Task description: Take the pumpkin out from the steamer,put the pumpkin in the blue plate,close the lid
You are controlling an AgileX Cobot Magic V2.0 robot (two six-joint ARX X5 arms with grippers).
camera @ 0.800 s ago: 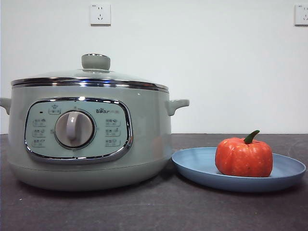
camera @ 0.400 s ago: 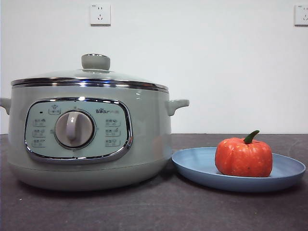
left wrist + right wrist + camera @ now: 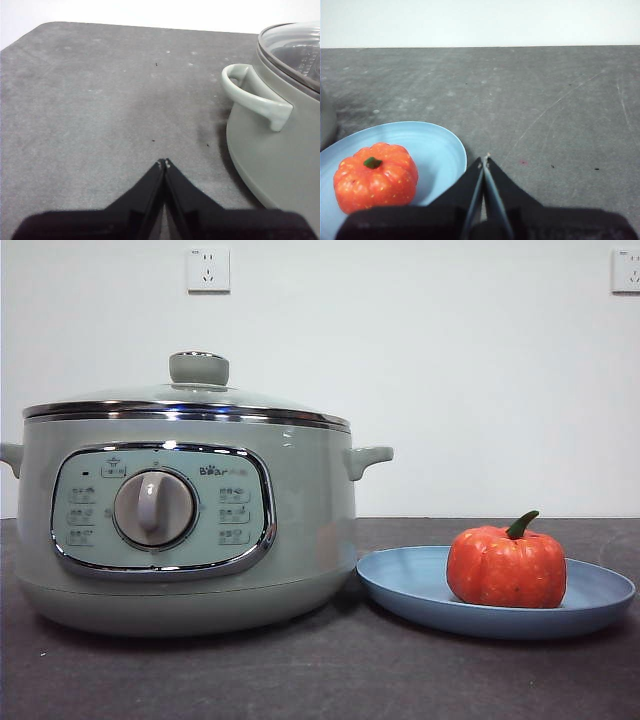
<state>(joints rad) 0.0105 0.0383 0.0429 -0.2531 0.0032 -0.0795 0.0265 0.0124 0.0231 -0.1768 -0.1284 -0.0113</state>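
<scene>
1. The pumpkin sits upright in the blue plate, just beside the steamer.
2. The lid is seated on the steamer.
3. The right end effector hangs near the plate's rim, jaws pressed together, empty.
4. The left end effector, also pressed together, is over bare surface near the steamer's side handle.

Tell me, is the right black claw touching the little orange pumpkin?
Apart. The right wrist view shows the right gripper shut, with bare blue plate between it and the pumpkin.
</scene>
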